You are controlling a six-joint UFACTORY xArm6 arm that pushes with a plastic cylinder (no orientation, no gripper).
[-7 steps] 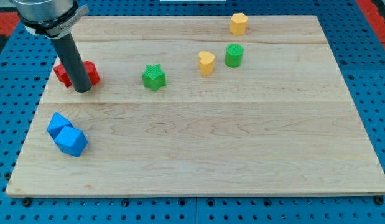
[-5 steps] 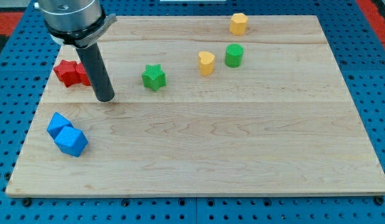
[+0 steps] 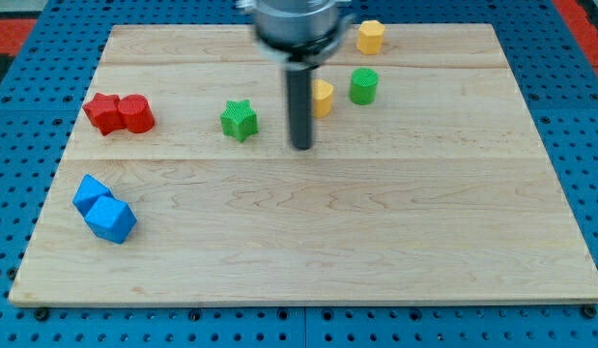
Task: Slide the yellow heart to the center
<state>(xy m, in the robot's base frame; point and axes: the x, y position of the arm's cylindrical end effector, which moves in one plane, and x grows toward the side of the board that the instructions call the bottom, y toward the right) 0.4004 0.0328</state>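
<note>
The yellow heart [image 3: 324,98] lies on the wooden board [image 3: 376,222] right of centre, near the view's top; the rod hides its left part. My tip [image 3: 301,146] rests on the board just below and left of the heart, apart from it. A green star [image 3: 239,120] sits to the tip's left. A green cylinder [image 3: 364,86] stands just right of the heart.
A yellow hexagonal block [image 3: 371,37] lies near the board's top edge. A red star [image 3: 103,112] and a red cylinder [image 3: 137,113] touch at the left. A blue triangular block and a blue cube sit together at the lower left.
The rod has swept right from beside the red blocks, past the green star, to just below-left of the yellow heart. No block has moved.
</note>
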